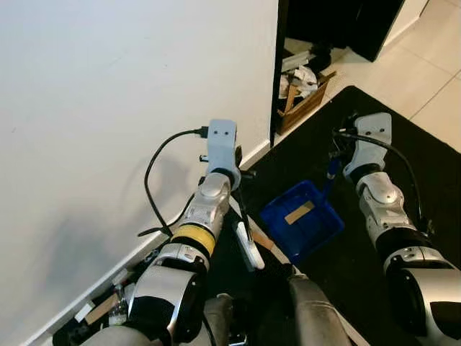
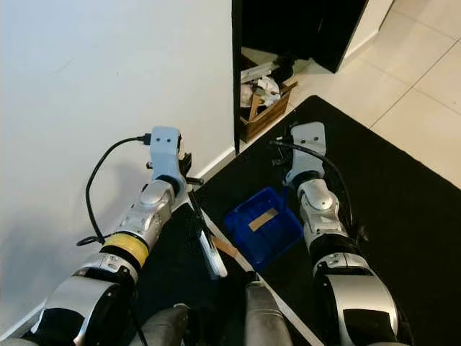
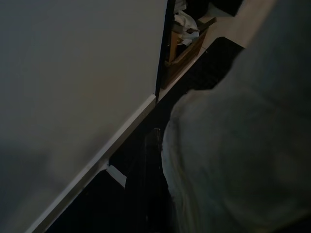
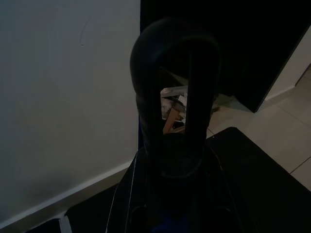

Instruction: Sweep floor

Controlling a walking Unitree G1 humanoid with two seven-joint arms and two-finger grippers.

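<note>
Holding blue dustpan [image 1: 302, 220] mid-frame w/ right gripper [image 1: 333, 171]; left gripper [image 1: 241, 189] grips brush [image 1: 248, 249]. Keep pan flat, sweep twd it.

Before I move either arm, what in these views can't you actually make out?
- Left gripper: fingers hidden under its wrist housing in the eye views; left wrist view blocked by a blurred grey mass.
- Right gripper: dark silhouette; its hold on the blue dustpan unclear.
- Cardboard box contents: too small.
</note>
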